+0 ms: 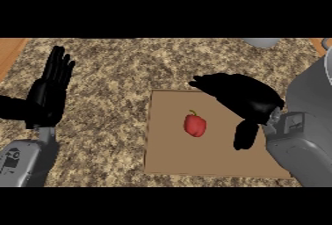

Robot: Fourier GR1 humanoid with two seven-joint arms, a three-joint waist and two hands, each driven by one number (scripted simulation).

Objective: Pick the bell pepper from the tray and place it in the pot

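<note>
Pepper: the small red bell pepper (194,125) lies mid-tray, stem up. Likely light, smooth and slippery; best held round its fat middle.
Tray: brown tray (168,154) on the bench.
Right hand (250,101): above the tray's far right corner, fingers relaxed, holding nothing.
Left hand (48,90): flat and open, resting by the bench's left edge.

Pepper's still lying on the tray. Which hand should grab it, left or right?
Right. The right hand is already over the tray, just beside the bell pepper. The left hand rests open, fingers up, off the tray at the view's left.
</note>
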